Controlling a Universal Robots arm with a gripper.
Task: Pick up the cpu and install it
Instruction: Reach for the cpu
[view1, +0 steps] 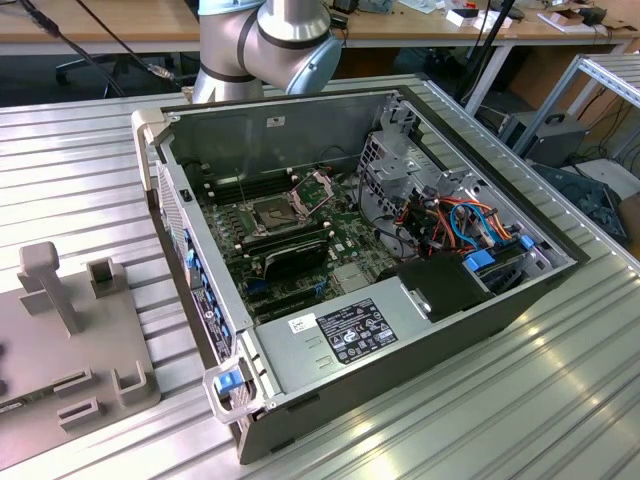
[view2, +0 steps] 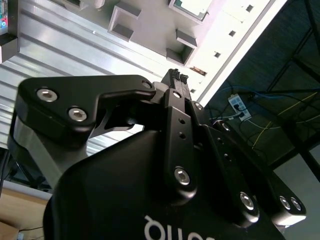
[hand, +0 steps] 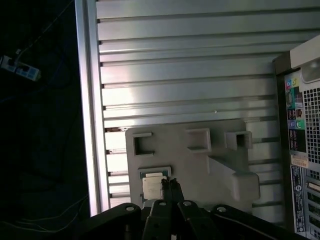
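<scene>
The cpu (hand: 152, 186) lies in a pocket of the grey holder plate (hand: 200, 165) on my table (hand: 175, 90); my pincer (hand: 170, 184), closed tight and empty, hangs over that plate near it. Pick-up stage, I judge: jaws must part first.

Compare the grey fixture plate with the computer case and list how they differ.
The grey fixture plate is low, flat and pale, with raised blocks and pockets; the computer case is a deep dark box lying open.
The plate holds the cpu in one pocket, with the gripper near it in the first wrist view; the case holds a green motherboard whose socket frame stands raised.
Both rest on the ribbed metal table.
</scene>
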